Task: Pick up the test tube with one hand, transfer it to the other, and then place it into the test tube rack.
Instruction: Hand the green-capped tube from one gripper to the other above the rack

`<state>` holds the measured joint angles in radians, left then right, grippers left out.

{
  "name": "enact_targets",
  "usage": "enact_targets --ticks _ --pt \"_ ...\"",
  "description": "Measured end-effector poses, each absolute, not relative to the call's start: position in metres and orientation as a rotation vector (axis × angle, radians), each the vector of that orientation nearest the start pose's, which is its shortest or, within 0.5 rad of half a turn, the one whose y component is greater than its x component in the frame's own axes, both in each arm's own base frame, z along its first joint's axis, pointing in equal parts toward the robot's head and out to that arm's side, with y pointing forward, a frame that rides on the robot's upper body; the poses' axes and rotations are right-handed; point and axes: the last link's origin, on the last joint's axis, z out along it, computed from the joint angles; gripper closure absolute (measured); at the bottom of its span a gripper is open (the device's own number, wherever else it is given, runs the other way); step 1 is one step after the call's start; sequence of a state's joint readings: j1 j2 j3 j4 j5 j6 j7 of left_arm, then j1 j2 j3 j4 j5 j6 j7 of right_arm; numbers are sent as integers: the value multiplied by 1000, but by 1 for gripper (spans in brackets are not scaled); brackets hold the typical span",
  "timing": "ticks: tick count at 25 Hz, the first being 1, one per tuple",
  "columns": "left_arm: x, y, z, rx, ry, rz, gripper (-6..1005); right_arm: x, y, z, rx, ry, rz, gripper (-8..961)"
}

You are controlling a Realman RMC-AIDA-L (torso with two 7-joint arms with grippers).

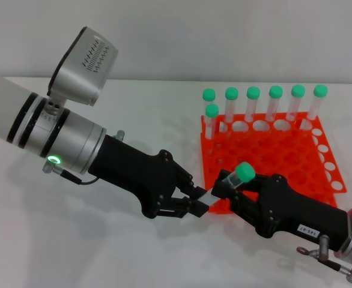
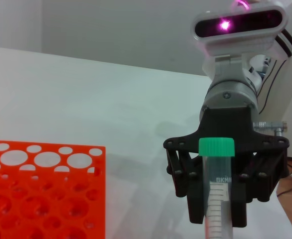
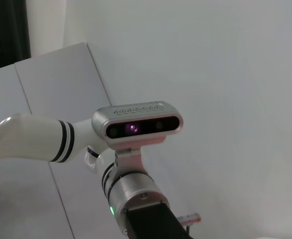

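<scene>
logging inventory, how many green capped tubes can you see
8. Seven stand in the orange rack: six along its far row, one just in front at the left end. The eighth is held between the left gripper and right gripper.

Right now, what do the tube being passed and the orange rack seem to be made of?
The tube, held between the left pincer and the right pincer, looks like clear plastic: you see through it to printed marks, under an opaque green cap. The rack looks like glossy moulded plastic, uniformly orange with shiny hole rims.
</scene>
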<state>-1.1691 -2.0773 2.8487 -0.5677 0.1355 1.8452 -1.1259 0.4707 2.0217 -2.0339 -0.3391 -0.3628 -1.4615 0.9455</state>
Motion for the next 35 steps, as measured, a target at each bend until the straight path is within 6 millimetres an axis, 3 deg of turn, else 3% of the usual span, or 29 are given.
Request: enact_targets --ticks 20,26,29,35 --pt "-167 368 -15 -3244 -171 -348 792 218 286 -66 -2540 553 1330 746" --pt "-165 369 -13 -3228 -181 -383 575 218 287 -66 -2545 553 1326 745" --pt "-168 372 -8 -3184 -218 -423 512 219 288 -66 -2543 555 1318 746" --pt "-197 372 33 -2941 -332 -560 387 219 294 -66 -2542 540 1288 747"
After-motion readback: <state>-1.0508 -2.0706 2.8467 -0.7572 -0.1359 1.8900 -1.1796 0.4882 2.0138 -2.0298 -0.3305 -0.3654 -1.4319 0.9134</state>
